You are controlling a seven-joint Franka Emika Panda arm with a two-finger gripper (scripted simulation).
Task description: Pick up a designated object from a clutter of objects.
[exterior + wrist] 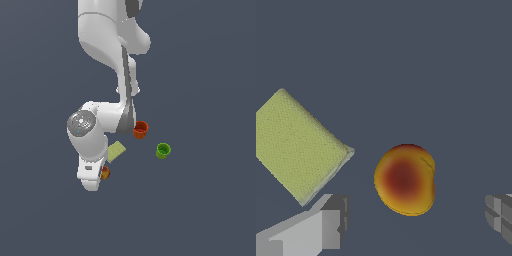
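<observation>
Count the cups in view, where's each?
2. The orange-red cup sits right beside the arm's forearm in the exterior view; the green cup stands apart, further toward the exterior view's right. Neither shows in the wrist view. The arm could hide another.

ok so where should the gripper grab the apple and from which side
Likely around the apple's widest middle, coming straight down from above. It is rounded with no handle, and the open gripper has a finger either side of it. The flat block lies apart from it, so the fingers should close without touching it.
</observation>
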